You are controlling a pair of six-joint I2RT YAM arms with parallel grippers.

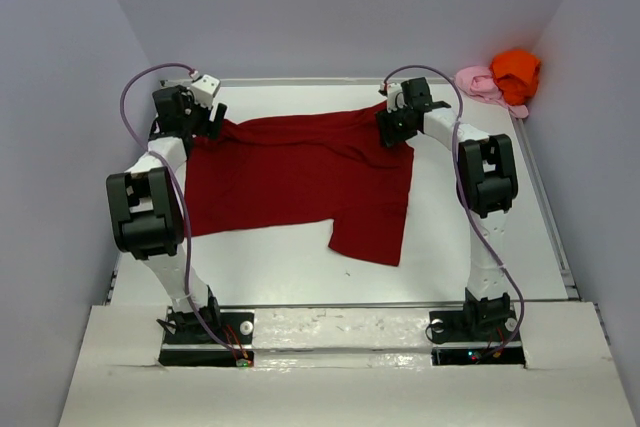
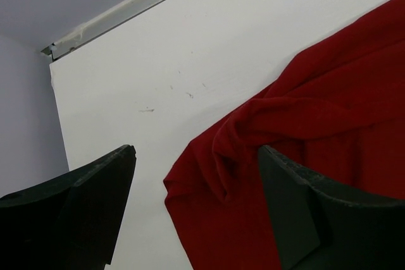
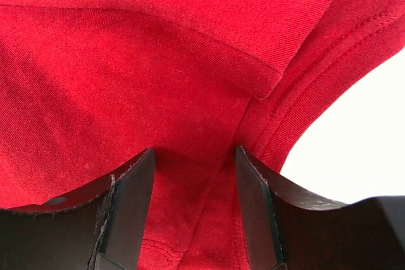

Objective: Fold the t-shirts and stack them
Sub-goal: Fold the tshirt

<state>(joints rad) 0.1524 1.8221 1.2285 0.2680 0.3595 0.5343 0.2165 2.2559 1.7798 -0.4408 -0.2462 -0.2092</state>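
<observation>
The dark red t-shirt (image 1: 300, 172) lies spread on the white table, its lower right part hanging toward me in a flap. My left gripper (image 1: 215, 117) is open at the shirt's far left corner; in the left wrist view that bunched corner (image 2: 329, 105) lies between the spread jaws of the gripper (image 2: 196, 150). My right gripper (image 1: 390, 127) is open at the shirt's far right edge; its wrist view shows the jaws of the gripper (image 3: 195, 153) straddling a seam fold of red cloth (image 3: 158, 61). The orange shirt (image 1: 515, 69) and pink shirt (image 1: 478, 80) lie crumpled at the far right corner.
The table's raised far rim (image 1: 300, 80) runs just behind both grippers, and also shows in the left wrist view (image 2: 126, 7). Grey walls close in the left, back and right. Bare table (image 1: 270, 262) shows in front of the shirt.
</observation>
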